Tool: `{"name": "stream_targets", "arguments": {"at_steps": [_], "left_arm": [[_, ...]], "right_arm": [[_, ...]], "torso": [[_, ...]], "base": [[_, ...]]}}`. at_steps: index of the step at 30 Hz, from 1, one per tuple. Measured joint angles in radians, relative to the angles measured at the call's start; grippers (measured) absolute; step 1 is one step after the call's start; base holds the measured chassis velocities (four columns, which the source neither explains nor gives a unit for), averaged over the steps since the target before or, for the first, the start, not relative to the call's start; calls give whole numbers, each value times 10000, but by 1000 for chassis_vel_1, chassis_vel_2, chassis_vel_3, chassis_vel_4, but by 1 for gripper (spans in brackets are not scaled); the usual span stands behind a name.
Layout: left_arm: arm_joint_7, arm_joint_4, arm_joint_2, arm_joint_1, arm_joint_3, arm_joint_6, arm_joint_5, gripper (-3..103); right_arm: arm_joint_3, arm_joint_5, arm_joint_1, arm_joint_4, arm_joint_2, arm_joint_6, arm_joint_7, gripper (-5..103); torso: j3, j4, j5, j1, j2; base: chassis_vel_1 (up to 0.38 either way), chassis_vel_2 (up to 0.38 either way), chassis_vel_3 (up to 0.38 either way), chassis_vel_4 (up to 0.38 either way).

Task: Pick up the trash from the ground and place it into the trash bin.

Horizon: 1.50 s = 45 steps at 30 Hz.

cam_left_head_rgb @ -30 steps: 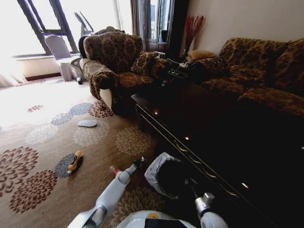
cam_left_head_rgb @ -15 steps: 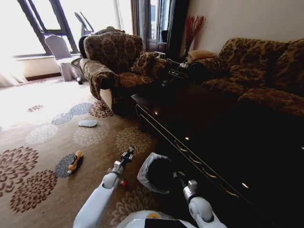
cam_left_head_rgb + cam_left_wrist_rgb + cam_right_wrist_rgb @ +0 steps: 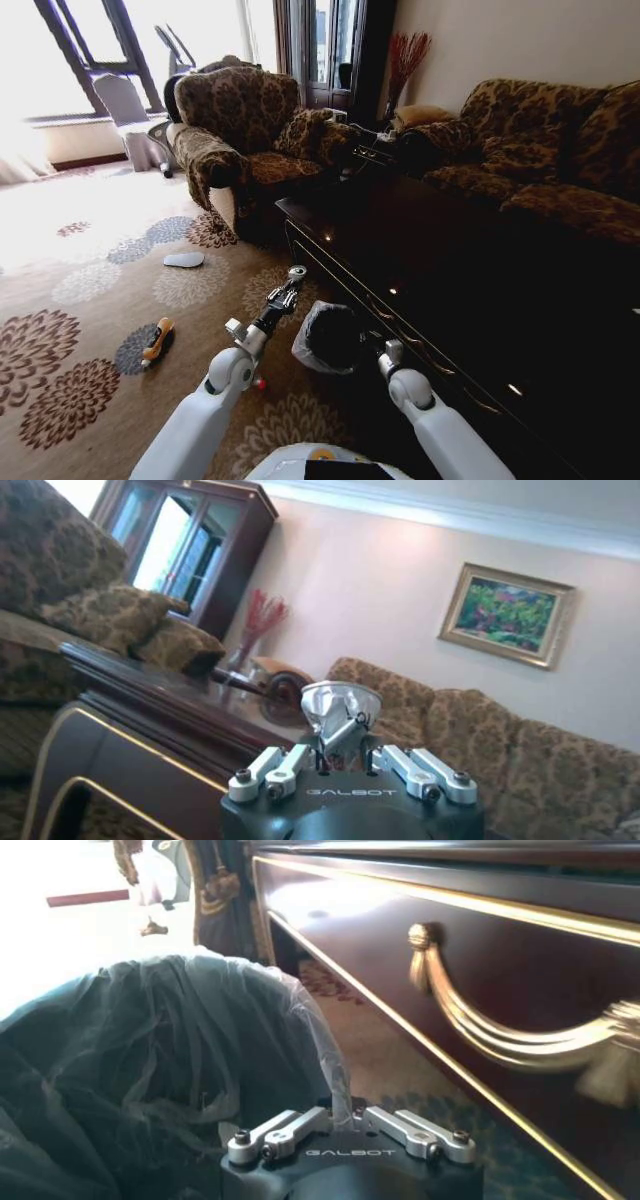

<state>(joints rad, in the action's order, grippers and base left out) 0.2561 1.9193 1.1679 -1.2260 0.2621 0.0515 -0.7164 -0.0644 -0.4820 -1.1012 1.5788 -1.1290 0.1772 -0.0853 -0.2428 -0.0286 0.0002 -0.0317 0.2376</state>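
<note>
Head view: the left gripper [image 3: 296,272] has risen from floor level, now just beside the trash bin [image 3: 312,340], which the right gripper [image 3: 375,347] has dragged forward by its liner. Left wrist view: jaws pinch a clear plastic cup [image 3: 340,705], ready to drop. Right wrist view: jaws clamp the liner; the bin's inside shows at left.

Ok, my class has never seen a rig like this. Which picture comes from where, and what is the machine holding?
It is a wheeled robot with two arms, each ending in a claw. The wide picture comes from a camera on its head, the other two from cameras on its wrists. The left claw is raised, shut on a clear plastic cup. The right claw pinches the plastic liner of the trash bin, beside a dark cabinet. On the carpet lie an orange-yellow bottle, a tiny red piece and a pale slipper.
</note>
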Motion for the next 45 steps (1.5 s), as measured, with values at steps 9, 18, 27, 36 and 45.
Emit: {"name": "stream_targets", "arguments": {"at_steps": [9,18,27,36,45], "left_arm": [[368,-510,-205,-117,-857,-515,897,24],[-276,-843,-658,-175,-1888,-569,3301,22],[-357,-1204,-621,-81,-2024,-319,4212,54],[-302,-982,-403,-151,-1783,-1,4163,86],[-1533,-493,-563,-606,-473,-239,4288,100]], "right_arm": [[647,-300,582,-289,57,102,3,1],[1071,-347,683,-320,91,115,71,1],[981,-285,521,-205,136,116,194,1],[820,-298,315,-39,267,105,283,1],[351,-11,-95,38,178,-66,418,1]], "torso": [[-1,2,-2,0,0],[-1,2,-3,0,0],[0,2,-3,0,0],[0,3,-2,0,0],[0,-2,3,0,0]], "base": [[0,0,0,0],[0,0,0,0],[0,0,0,0],[0,0,0,0],[0,0,0,0]]}}
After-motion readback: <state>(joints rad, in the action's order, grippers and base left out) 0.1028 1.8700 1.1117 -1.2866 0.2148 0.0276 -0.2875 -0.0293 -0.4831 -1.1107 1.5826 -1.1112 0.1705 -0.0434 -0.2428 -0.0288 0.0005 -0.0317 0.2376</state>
